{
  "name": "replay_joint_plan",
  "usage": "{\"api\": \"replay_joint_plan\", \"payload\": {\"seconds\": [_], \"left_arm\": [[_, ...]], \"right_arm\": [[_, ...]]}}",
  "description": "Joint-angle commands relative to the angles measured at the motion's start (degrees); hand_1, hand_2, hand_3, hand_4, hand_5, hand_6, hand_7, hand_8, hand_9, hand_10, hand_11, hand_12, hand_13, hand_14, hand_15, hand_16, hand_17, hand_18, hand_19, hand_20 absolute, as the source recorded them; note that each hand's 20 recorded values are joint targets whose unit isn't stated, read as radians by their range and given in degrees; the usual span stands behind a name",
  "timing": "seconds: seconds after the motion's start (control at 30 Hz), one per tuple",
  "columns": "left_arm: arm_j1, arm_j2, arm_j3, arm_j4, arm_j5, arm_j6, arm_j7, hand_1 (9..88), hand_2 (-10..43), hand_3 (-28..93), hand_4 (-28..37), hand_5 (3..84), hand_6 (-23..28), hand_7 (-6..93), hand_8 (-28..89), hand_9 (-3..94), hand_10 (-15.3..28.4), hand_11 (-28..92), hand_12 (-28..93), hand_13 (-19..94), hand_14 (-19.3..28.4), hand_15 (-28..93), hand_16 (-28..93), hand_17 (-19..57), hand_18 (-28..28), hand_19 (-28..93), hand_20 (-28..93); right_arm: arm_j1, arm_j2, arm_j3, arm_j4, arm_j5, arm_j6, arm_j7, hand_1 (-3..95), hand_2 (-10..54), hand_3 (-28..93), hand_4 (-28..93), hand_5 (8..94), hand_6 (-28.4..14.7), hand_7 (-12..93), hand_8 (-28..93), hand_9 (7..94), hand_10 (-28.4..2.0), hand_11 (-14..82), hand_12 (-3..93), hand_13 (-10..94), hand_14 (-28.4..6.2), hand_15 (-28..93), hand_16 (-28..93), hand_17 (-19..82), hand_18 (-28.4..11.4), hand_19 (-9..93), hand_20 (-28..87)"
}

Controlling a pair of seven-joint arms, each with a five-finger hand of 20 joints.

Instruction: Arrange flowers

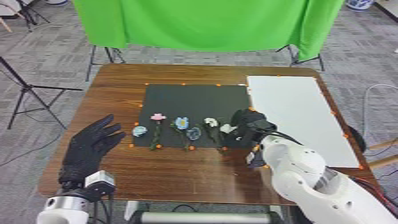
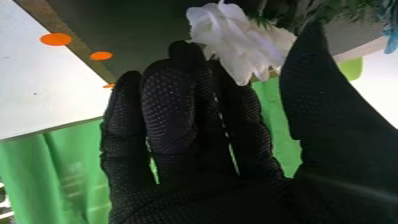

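In the head view, my right hand (image 1: 250,123) is at the black mat's right side, beside a white flower (image 1: 227,128). To the left lie another white flower (image 1: 211,121), a blue flower (image 1: 181,123), a grey-blue flower (image 1: 194,133), a pink flower (image 1: 158,117) and a pale blue flower (image 1: 139,131). My left hand (image 1: 87,146) stays open over the table's left side. The right wrist view has my right hand (image 2: 200,165) with fingers extended and thumb apart; a white bloom (image 2: 235,40) sits at the gap between their tips.
The black mat (image 1: 191,95) lies on the brown table (image 1: 195,185), with a white board (image 1: 298,110) along its right side. Orange dots mark the edges of both. A green cloth (image 1: 204,25) hangs beyond the table's far edge.
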Motion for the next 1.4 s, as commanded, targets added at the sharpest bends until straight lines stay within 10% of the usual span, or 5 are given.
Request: {"api": "replay_joint_plan", "payload": {"seconds": [0.03, 0.47, 0.8, 1.4], "left_arm": [[0.83, -0.69, 0.19, -0.07, 0.31, 0.28, -0.58, 25.5, 4.2, 83, -18.6, 43.3, 12.0, 15.4, -10, 40.1, 20.2, 28, 10, 31, 27.6, 54, -11, -5.8, 24.1, 64, -5], [1.11, -1.20, -0.74, -0.27, 0.66, -0.34, -0.17, 25.5, 3.9, 83, -18.8, 43.2, 11.9, 15.2, -10, 39.5, 20.1, 27, 10, 31, 27.2, 52, -11, -5.8, 24.1, 63, -5], [2.06, -2.17, -2.48, -0.51, 0.97, -0.97, -0.21, 24.7, 3.6, 83, -19.3, 40.7, 10.1, 14.1, -10, 38.7, 19.4, 25, 9, 29, 26.1, 48, -10, -6.8, 23.5, 60, -6], [0.86, -3.52, -4.24, 0.09, 1.68, -4.01, -3.08, 24.7, 3.7, 83, -19.3, 41.7, 10.7, 14.1, -10, 39.2, 19.8, 25, 10, 29, 26.4, 48, -8, -7.0, 23.5, 59, -4]], "right_arm": [[0.15, 1.41, 0.75, -1.35, 2.51, 3.41, 1.47, 30.4, -9.5, 91, -28, 54.3, -4.9, 21, -16, 57.2, -18.0, 35.9, 14.3, 61, -11.9, 84, 9, 22, -22.9, 86, 25], [-12.45, -2.09, 20.17, -8.36, 26.56, 9.79, -1.99, 24.6, -9.5, 91, -28, 50.0, -5.8, 20, -15, 50.2, -19.0, 25.6, 13.2, 48, -16.9, 74, 5, 15, -22.0, 76, 23], [-29.37, -13.61, 42.84, -10.25, 61.98, 7.22, -9.30, 16.3, 5.8, 93, -28, 45.6, -4.3, 20, -15, 48.1, -18.5, 20.0, 13.1, 40, -21.4, 49, 6, 11, -21.7, 61, 23], [-35.26, -12.26, 46.78, -8.95, 74.58, 9.28, -14.77, 12.1, 11.0, 93, -24, 46.8, -1.9, 18, -14, 50.7, -17.6, 15.4, 12.8, 38, -22.3, 35, 12, 8, -21.7, 55, 22]]}}
